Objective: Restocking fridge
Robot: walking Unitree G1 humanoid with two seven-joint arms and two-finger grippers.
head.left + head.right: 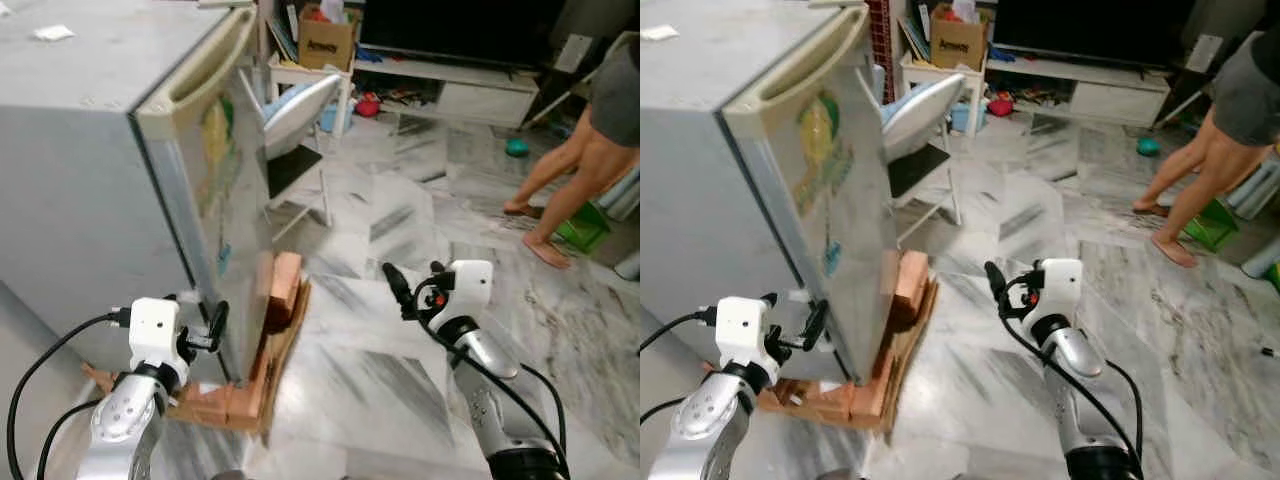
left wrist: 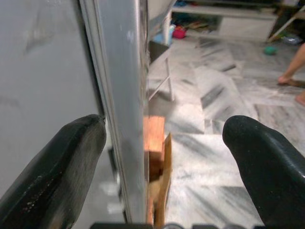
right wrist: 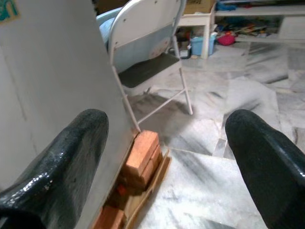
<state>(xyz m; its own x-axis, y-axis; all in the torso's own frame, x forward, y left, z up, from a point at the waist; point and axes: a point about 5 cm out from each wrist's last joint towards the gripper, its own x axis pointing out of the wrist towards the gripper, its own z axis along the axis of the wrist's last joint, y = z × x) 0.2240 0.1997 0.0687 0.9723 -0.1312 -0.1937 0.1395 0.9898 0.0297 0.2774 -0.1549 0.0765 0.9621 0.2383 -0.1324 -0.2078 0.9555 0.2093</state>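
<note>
Lining up on the fridge door edge: left gripper [image 1: 215, 325] sits low at the front corner of the small grey fridge [image 1: 90, 180], fingers spread. In the left wrist view one finger [image 2: 57, 167] is on the side-wall side and the other out over the floor, with the door's free edge [image 2: 121, 119] running between them. Reads as a straddle of the edge so it can hook and swing the door. Not closed on anything yet.

Door is shut. Its beige top handle strip [image 1: 200, 70] is high up, which is probably why the arm goes for the lower edge instead.

Right gripper [image 1: 415, 290] hangs in open air to the right of the fridge, over the marble floor [image 1: 400, 380], fingers apart and empty, pointing toward the door face [image 3: 47, 86]. Likely parked to catch or push the door once it cracks.

Fridge stands raised on bricks [image 1: 285, 285] and cardboard [image 1: 285, 360], so a hard pull could rock it.

White folding chair [image 1: 295, 120] stands just behind the door's swing path; may limit the opening. A person [image 1: 590, 150] stands well off to the right. No stock items visible, so restocking proper hasn't begun, judging by this.
</note>
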